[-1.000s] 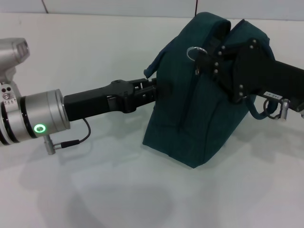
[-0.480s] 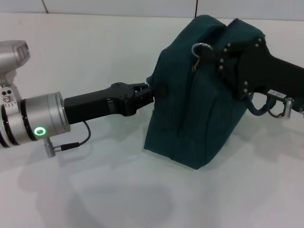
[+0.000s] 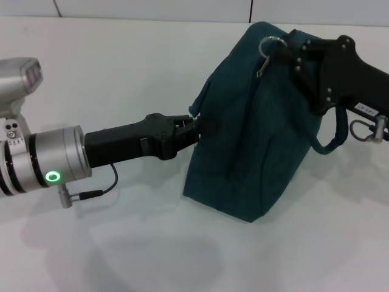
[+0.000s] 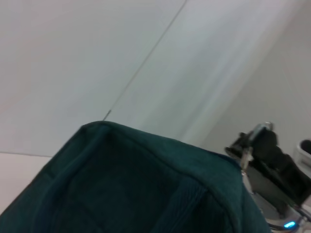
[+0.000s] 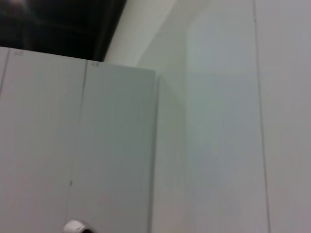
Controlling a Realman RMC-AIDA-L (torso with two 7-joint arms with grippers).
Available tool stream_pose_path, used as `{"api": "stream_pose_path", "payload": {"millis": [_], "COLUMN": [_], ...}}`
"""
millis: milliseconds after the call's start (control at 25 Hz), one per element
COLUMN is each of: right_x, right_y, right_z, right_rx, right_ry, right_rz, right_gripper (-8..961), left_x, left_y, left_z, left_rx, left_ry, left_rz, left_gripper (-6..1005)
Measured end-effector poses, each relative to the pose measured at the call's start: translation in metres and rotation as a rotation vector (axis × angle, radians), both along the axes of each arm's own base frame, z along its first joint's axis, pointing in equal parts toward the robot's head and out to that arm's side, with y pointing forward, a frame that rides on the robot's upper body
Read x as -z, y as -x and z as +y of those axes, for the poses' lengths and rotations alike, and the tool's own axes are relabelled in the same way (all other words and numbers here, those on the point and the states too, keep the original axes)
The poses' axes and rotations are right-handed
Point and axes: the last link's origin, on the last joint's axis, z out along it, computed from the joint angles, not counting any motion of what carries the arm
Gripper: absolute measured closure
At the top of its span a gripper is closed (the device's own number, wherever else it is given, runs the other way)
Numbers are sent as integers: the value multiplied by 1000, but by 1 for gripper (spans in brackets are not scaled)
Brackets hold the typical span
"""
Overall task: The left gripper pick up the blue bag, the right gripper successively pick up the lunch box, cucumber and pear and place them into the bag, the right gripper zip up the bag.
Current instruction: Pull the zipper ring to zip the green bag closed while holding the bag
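**Zipper pull drawn toward the far end of the bag**

Since a second ago, the right gripper (image 3: 284, 50) has travelled up and away along the top of the blue bag (image 3: 255, 140), taking the metal ring pull (image 3: 268, 44) with it. The split that showed along the bag's top now reads as narrower but still open at the far end. The left gripper (image 3: 196, 126) has stayed at the bag's near side.

The bag stands upright on the white bench (image 3: 152, 243). The left gripper's fingers are clenched on fabric at its side, steadying it. The right gripper's fingers sit against the ring pull at the top far corner; whether they are pinching it cannot be told. No lunch box, cucumber or pear is visible; presumably they are inside.

To finish zipping well, the pull should probably follow the zipper line while the left gripper holds the fabric taut, so the bag does not tip or bunch.

The head view shows both arms and the whole bag. The left wrist view adds the bag's top edge up close, with the right gripper beyond it. The right wrist view shows only wall panels.
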Motion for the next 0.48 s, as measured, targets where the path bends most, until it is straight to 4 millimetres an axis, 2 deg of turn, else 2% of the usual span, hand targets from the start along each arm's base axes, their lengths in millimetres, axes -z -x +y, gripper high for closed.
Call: {"api": "stream_pose_path", "payload": {"millis": [480], "right_x": [-2], "right_y": [-17], "right_z": [16], "right_rx": [257], "right_ry": [84], "right_rz": [95], "right_gripper": [948], "left_x": [-1], "left_y": [1], "left_z": [-6], "left_rx": [19], "left_ry": [3], "left_rz": [-14], "left_gripper": [944]}}
